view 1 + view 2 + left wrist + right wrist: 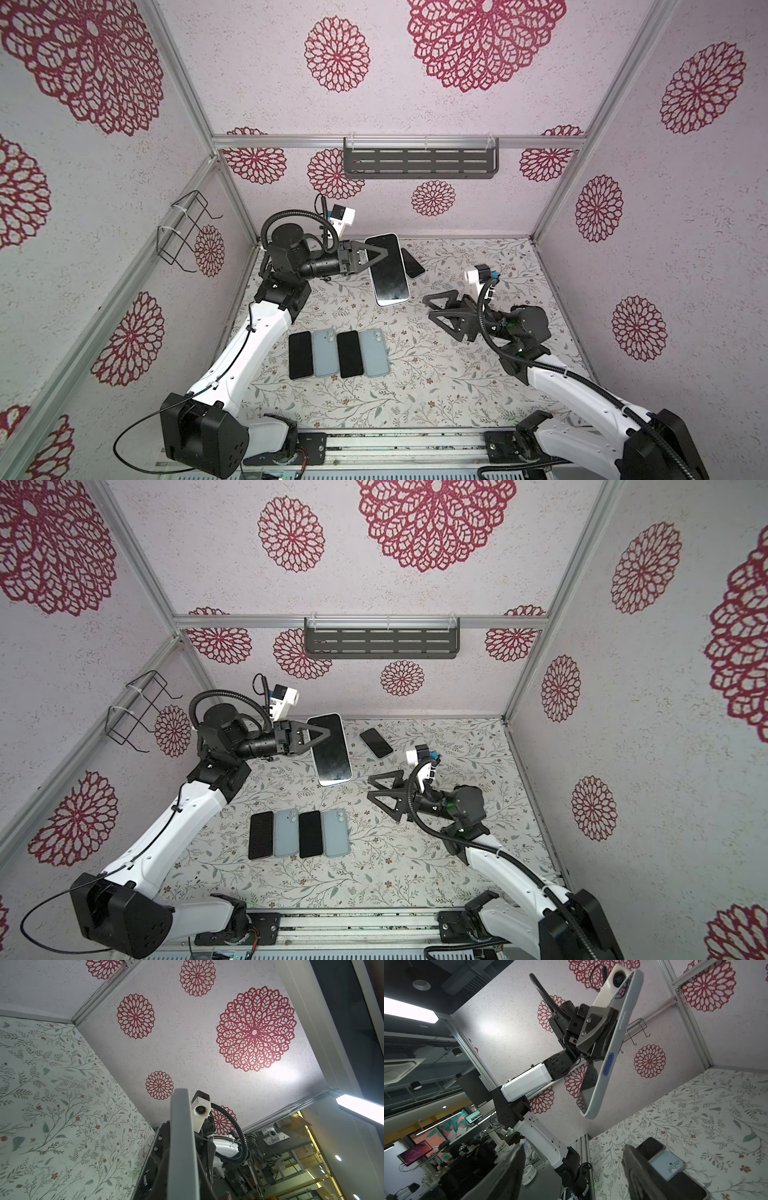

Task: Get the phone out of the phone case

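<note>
Since the left gripper [385,252] clamps one long edge, the black-screened phone [390,274] in its pale blue rubbery case [620,1024] hangs raised beyond the row of loose phones and cases [350,354], other edges free for peeling. Right gripper [430,308]: wide open, empty, beyond that row.

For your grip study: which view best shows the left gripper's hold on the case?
The right wrist view: it shows from the side the left gripper shut on the case. Both top views show the case face-on, with only the upper jaw. The left wrist view shows only its edge.
</note>
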### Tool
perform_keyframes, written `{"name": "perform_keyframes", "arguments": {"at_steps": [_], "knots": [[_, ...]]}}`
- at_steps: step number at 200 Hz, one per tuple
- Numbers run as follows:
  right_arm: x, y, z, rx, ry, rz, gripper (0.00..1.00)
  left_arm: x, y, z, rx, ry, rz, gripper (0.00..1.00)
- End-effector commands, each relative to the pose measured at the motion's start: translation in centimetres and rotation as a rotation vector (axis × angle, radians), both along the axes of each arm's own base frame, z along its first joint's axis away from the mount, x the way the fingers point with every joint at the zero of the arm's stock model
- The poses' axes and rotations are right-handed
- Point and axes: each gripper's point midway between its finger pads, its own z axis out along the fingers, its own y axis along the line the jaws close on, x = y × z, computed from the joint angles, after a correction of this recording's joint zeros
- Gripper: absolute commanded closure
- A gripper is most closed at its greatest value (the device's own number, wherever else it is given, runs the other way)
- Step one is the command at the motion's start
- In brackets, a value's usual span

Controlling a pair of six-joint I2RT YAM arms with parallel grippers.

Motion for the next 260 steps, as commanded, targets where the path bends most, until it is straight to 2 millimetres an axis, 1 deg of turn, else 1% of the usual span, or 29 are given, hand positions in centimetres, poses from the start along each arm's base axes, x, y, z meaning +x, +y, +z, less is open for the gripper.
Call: {"name": "perform_keyframes", "arguments": {"at_steps": [1, 22, 35, 59, 74, 102, 128, 158, 220, 260], "knots": [[-0.9, 0.5, 1.7, 0.032, -0.070, 0.050, 0.29, -1.3, -0.5, 1.4, 0.001, -0.127, -0.037, 1.00], [-1.0, 0.9, 1.9, 0.035, -0.080, 0.066, 0.32, -1.1, -0.7, 1.2, 0.004, -0.125, -0.038, 1.00], [-0.9, 0.9, 2.0, 0.031, -0.089, 0.064, 0.33, -1.3, -0.9, 1.1, 0.004, -0.131, -0.051, 1.00], [-0.6, 1.2, 2.2, 0.015, -0.101, 0.059, 0.38, -1.7, -1.1, 1.2, 0.001, -0.153, -0.062, 1.00], [-0.6, 1.3, 2.4, 0.015, -0.105, 0.068, 0.39, -1.6, -1.1, 1.1, 0.001, -0.152, -0.058, 1.00], [-0.2, 1.7, 2.2, 0.009, -0.098, 0.075, 0.44, -1.9, -1.6, 1.3, -0.007, -0.163, -0.075, 1.00], [-0.1, 1.8, 2.3, 0.011, -0.104, 0.075, 0.47, -2.2, -1.9, 1.4, -0.013, -0.173, -0.087, 1.00], [-0.1, 1.7, 2.6, 0.018, -0.111, 0.072, 0.53, -2.3, -2.0, 1.4, -0.013, -0.177, -0.093, 1.00], [-0.2, 1.8, 2.7, 0.014, -0.116, 0.084, 0.71, -2.2, -2.3, 1.2, -0.014, -0.176, -0.094, 1.00], [-0.7, 1.8, 2.6, 0.012, -0.126, 0.099, 0.88, -1.8, -2.3, 1.2, -0.015, -0.178, -0.085, 1.00]]}}
